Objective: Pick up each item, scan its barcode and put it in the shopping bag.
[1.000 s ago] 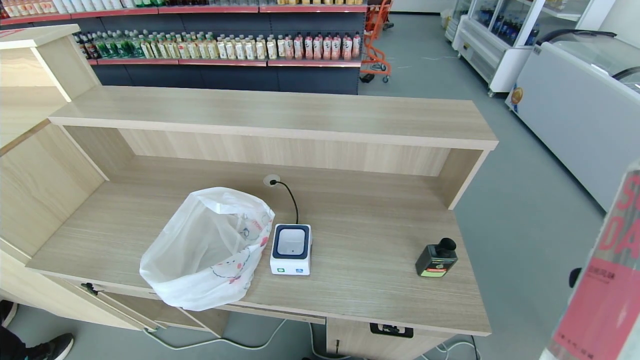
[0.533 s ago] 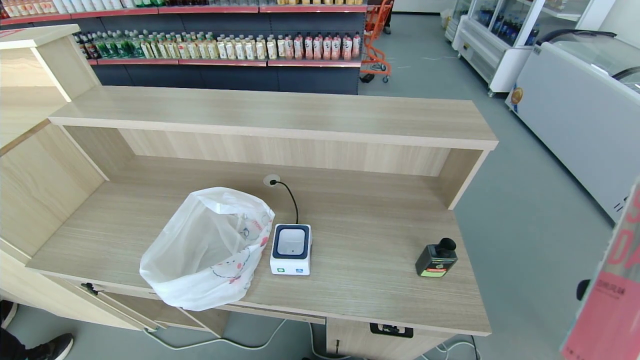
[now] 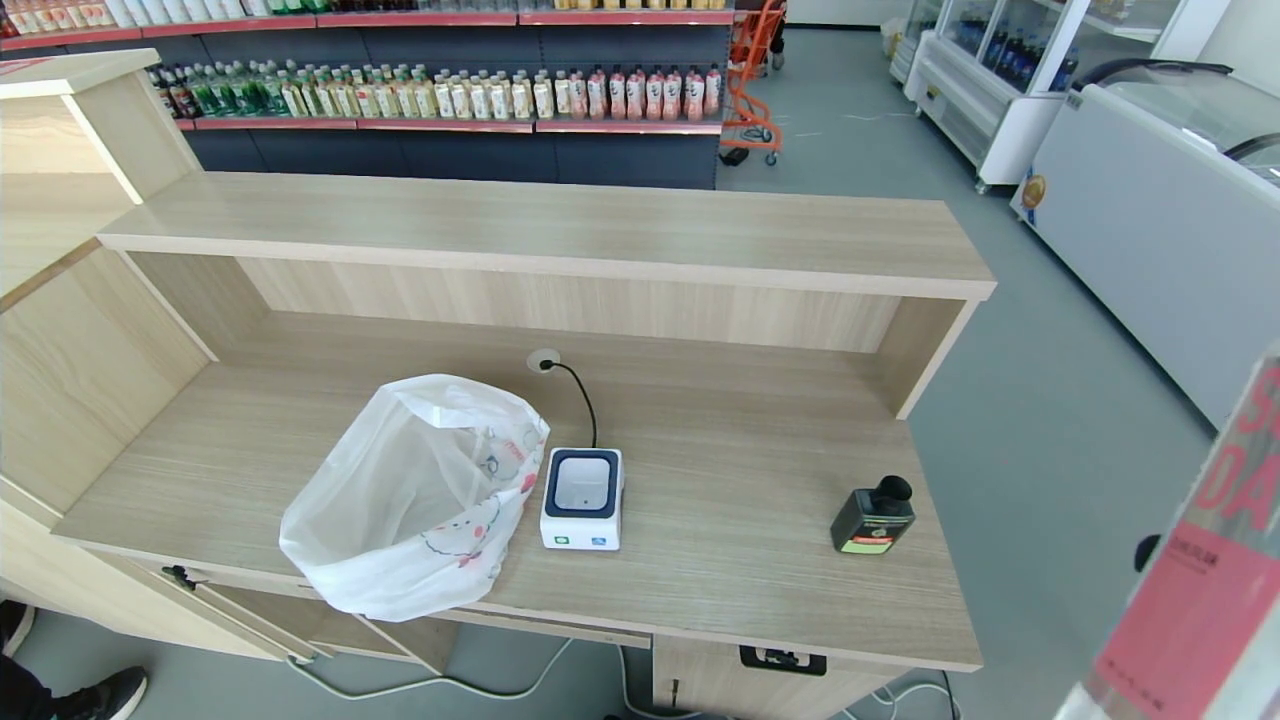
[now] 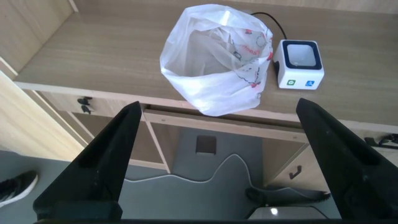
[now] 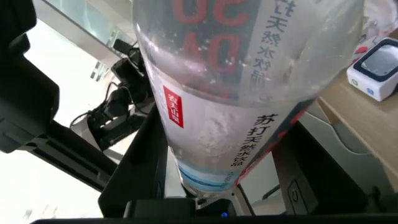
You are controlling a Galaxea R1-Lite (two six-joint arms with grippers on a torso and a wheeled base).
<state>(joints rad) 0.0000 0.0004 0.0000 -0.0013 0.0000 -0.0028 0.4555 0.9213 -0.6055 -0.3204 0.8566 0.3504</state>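
The right claw (image 5: 227,168) is clenched on a clear bottle (image 3: 1200,570) with a pink label, up high, right of the tabletop (image 3: 720,450); the left claw (image 4: 217,109) is spread wide, holding nothing, well above table height in front of the shopping bag (image 3: 420,500); to scan well, I think, carry it over the scanner (image 3: 582,497), turn its barcode to the glass, hold steady; pass above the small dark bottle (image 3: 872,515).

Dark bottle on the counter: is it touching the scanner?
Apart. The head view shows the dark bottle standing well to the right of the scanner, with bare counter between them.
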